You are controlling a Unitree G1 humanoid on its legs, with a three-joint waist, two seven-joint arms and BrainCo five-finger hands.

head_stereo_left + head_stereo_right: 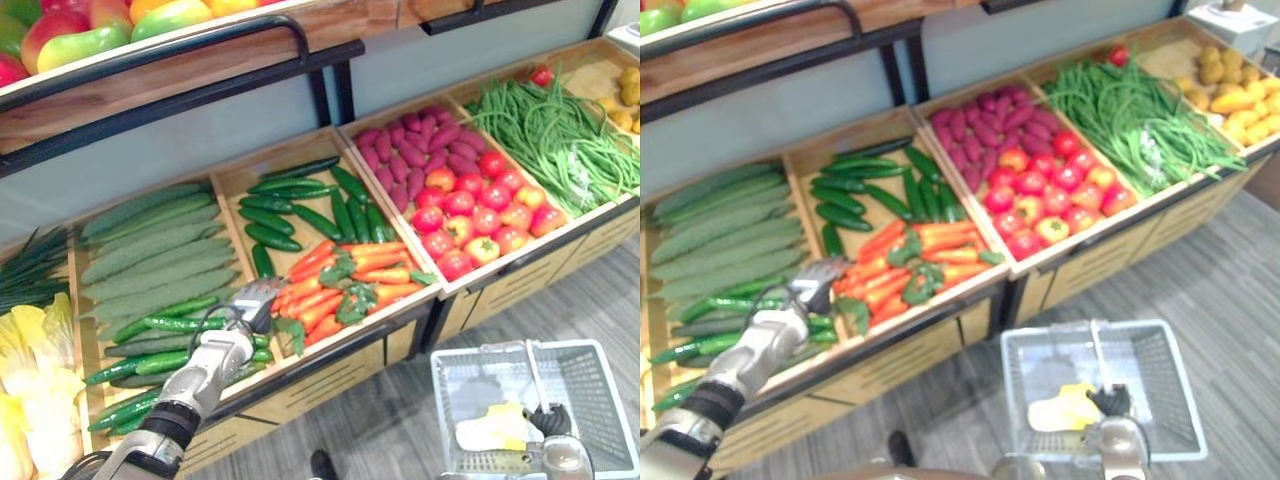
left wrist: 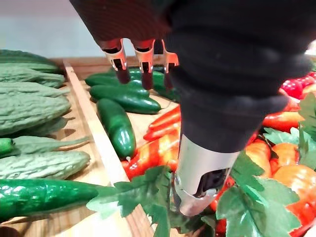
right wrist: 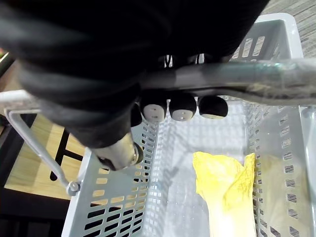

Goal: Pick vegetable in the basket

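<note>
My left hand (image 1: 252, 303) hovers open over the front of the vegetable shelf, above the wooden divider between the long green cucumbers (image 1: 165, 325) and the carrots (image 1: 350, 280). Its fingers (image 2: 143, 57) are straight and hold nothing, and its thumb (image 2: 197, 182) hangs just above the carrot leaves (image 2: 143, 192). Dark green cucumbers (image 2: 118, 126) lie just past the fingertips. My right hand (image 3: 182, 106) is shut on the handle (image 3: 256, 79) of the pale plastic basket (image 1: 610, 400), which hangs low at the right. A yellow-white cabbage (image 3: 224, 182) lies inside the basket.
Wooden bins run along the shelf: bitter gourds (image 1: 150, 250), purple sweet potatoes (image 1: 410, 140), tomatoes (image 1: 480, 215), green beans (image 1: 560, 140), potatoes (image 1: 1230, 90) and leafy greens (image 1: 30, 360). A black rail (image 1: 180, 45) and a fruit shelf (image 1: 90, 30) sit above. Grey floor (image 1: 400, 400) lies below.
</note>
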